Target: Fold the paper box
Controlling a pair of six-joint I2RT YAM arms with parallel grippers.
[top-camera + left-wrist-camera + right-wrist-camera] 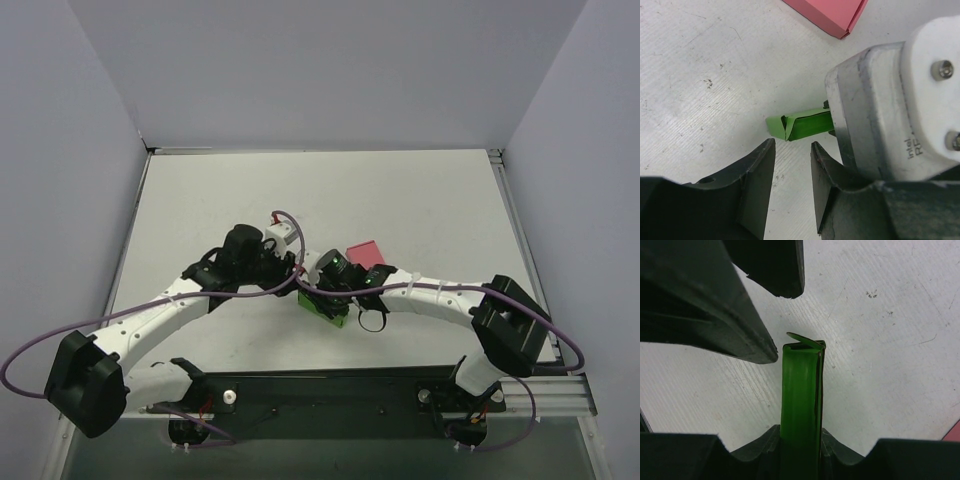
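The green paper box (322, 307) sits near the table's middle, between the two grippers. My right gripper (801, 440) is shut on it, pinching it flat on edge; its far end (802, 347) shows a small folded flap. In the left wrist view the box's end (792, 127) sticks out from behind the right arm's wrist camera housing (890, 110). My left gripper (792, 150) is open and empty, its two fingertips just short of the box's end, not touching it. In the top view the left gripper (290, 270) meets the right gripper (335, 285) over the box.
A flat pink box (363, 253) lies on the table just behind the right gripper; its corner also shows in the left wrist view (830, 15). The white tabletop (400, 200) is walled by grey panels at back and sides.
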